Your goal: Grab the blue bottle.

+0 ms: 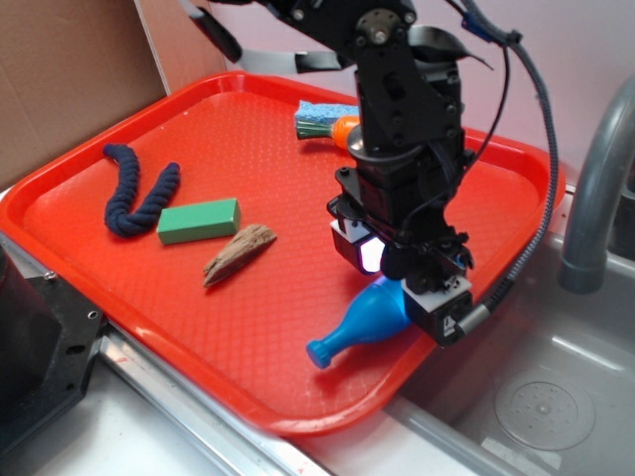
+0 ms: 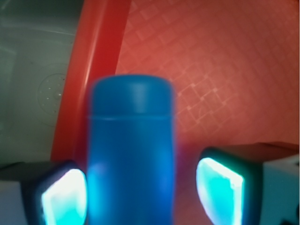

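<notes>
The smooth bright blue plastic bottle is straddled by the open end effector, pads not touching it, on the red textured plastic tray.

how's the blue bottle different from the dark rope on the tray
The blue bottle is smooth, glossy bright blue; the rope is dark navy and twisted. The bottle lies straight near the tray's front edge, between the fingers of the gripper; the rope curls in a bend at the far left, untouched. Both lie on the red tray.
</notes>
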`<control>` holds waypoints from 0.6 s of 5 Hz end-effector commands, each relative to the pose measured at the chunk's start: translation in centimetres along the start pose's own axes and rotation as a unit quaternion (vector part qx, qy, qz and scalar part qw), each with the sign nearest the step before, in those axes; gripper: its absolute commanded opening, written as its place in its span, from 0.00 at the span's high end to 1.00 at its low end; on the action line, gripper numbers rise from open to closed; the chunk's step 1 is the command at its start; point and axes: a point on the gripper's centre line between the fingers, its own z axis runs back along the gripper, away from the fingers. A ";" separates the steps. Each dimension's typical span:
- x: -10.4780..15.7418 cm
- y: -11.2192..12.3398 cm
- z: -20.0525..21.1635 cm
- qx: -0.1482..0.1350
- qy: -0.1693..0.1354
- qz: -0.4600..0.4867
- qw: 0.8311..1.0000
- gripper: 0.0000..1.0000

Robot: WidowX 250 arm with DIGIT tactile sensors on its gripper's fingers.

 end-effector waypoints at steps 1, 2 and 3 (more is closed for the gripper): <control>-2.0 2.8 -0.2 0.000 0.015 0.020 1.000 1.00; -3.7 4.1 0.2 0.004 0.017 0.023 1.000 1.00; -4.9 5.4 1.4 0.007 0.012 0.036 0.999 1.00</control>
